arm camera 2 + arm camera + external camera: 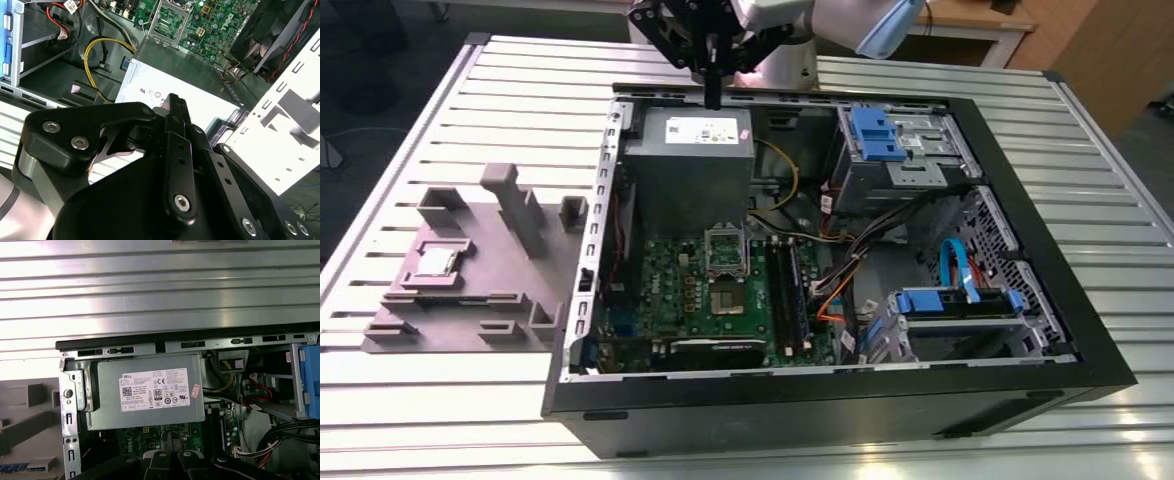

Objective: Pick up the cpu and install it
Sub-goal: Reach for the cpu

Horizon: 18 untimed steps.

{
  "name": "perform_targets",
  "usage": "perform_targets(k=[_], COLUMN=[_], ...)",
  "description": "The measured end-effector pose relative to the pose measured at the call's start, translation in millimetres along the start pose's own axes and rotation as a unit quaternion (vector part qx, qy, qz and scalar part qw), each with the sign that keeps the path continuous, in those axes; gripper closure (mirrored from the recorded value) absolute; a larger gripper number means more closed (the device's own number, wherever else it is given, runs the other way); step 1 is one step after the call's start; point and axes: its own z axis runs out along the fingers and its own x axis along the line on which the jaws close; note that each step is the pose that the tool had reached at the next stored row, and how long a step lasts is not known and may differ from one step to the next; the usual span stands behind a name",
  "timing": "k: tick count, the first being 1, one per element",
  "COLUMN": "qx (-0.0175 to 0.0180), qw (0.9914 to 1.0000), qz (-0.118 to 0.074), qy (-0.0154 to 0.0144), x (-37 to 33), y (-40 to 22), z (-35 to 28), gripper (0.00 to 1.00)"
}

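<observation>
Black metal hand (pixel 175 100), fingertips pressed together on nothing, above an open black computer case (pixel 827 400).
The hand hangs over the grey metal power-supply box (pixel 150 390) near the case's rim, with the green motherboard (pixel 720 290) just past that box. The small flat silvery square cpu (pixel 438 262) sits well apart from the hand, in a grey plastic tray (pixel 467 330) on the slatted metal surface (pixel 454 420).

Bright even light, glare on table (pixel 150 287)
</observation>
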Motion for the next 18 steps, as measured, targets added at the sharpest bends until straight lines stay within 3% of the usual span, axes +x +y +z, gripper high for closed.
perform_targets(k=[18], qx=[0.0000], qw=[1.00000], qz=[0.000], qy=[0.0000], x=[4.6], y=[-0.3], z=[-0.1], gripper=[0.90])
